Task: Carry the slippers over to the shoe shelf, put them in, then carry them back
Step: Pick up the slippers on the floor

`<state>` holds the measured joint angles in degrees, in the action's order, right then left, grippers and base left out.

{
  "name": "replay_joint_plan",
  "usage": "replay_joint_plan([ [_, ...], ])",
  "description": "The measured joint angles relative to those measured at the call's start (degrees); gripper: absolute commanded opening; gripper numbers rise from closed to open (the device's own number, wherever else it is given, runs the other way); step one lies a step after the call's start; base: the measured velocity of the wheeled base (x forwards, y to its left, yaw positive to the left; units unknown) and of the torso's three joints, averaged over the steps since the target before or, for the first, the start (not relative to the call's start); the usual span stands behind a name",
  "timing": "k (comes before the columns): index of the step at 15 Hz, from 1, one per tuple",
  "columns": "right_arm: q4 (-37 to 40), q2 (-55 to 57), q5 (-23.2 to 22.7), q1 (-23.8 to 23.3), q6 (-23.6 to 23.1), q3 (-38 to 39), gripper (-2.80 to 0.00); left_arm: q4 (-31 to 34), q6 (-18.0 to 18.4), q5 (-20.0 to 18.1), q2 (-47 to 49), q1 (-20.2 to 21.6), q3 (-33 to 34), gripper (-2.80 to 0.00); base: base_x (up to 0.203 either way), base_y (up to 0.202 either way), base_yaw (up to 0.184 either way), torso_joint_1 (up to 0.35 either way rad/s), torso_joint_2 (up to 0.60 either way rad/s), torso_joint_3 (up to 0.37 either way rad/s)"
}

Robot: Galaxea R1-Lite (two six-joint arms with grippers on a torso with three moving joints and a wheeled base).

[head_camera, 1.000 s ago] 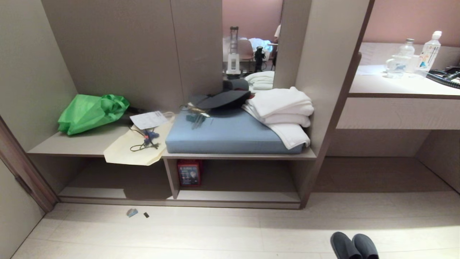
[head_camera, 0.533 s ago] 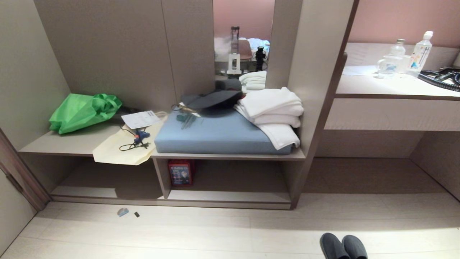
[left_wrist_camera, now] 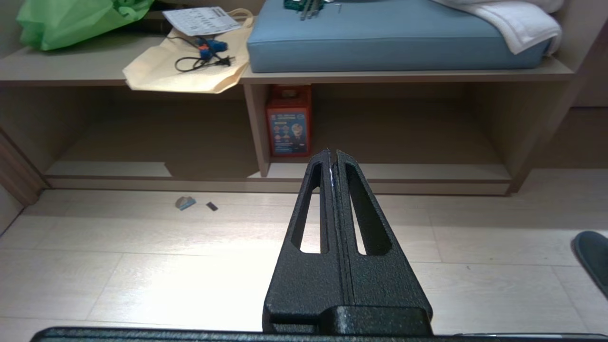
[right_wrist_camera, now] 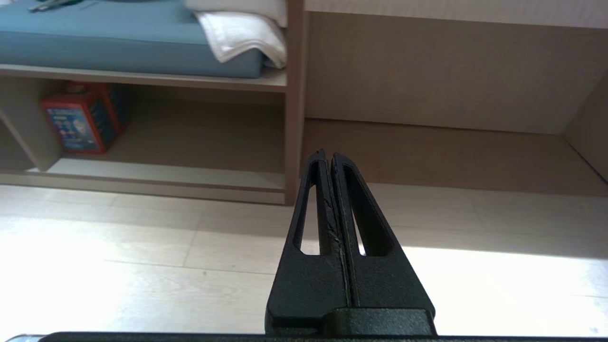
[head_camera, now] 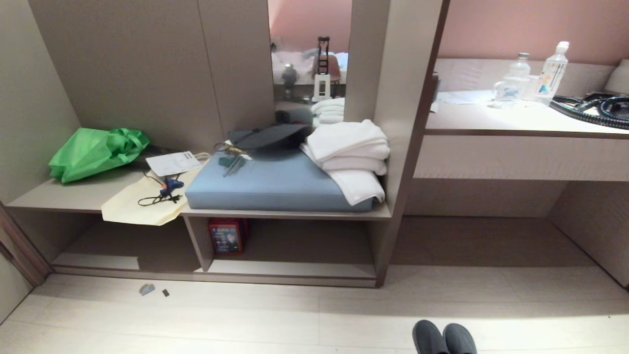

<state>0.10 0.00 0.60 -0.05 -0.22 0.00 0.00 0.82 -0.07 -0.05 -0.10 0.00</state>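
Note:
The dark grey slippers (head_camera: pixel 444 337) lie side by side on the pale floor at the bottom edge of the head view, right of centre; one toe (left_wrist_camera: pixel 593 254) shows at the edge of the left wrist view. The shoe shelf (head_camera: pixel 290 268) is the low cubby under the bench, split by a vertical divider (head_camera: pixel 196 241). My left gripper (left_wrist_camera: pixel 332 153) is shut and empty, held above the floor facing the cubby. My right gripper (right_wrist_camera: pixel 327 154) is likewise shut and empty, facing the cubby's right end post. Neither arm shows in the head view.
A red box (head_camera: pixel 226 236) stands in the cubby beside the divider. On the bench lie a blue cushion (head_camera: pixel 275 182), white towels (head_camera: pixel 351 152), a black hat (head_camera: pixel 270 136), a cream bag (head_camera: pixel 142 201) and a green bag (head_camera: pixel 93 150). Two small scraps (head_camera: pixel 147 289) lie on the floor. A counter (head_camera: pixel 521 118) with bottles stands right.
The whole head view has shifted left, so the camera has turned or driven rightward. The slippers and shelf keep their places relative to each other.

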Motion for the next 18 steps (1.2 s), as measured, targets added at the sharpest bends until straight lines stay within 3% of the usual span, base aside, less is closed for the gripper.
replay_joint_plan([
  [5,0.02,0.00,0.02,0.05,0.08,0.00,-2.80,0.00,-0.61,-0.02,0.00,0.02,0.00,-2.80,0.000,-0.143,0.002,0.002,0.00,0.002],
  [18,-0.03,0.00,-0.09,-0.05,-0.72,0.00,-2.80,0.02,-0.64,0.00,0.00,0.00,0.00,-2.80,0.000,0.000,0.000,0.000,0.00,0.000],
])
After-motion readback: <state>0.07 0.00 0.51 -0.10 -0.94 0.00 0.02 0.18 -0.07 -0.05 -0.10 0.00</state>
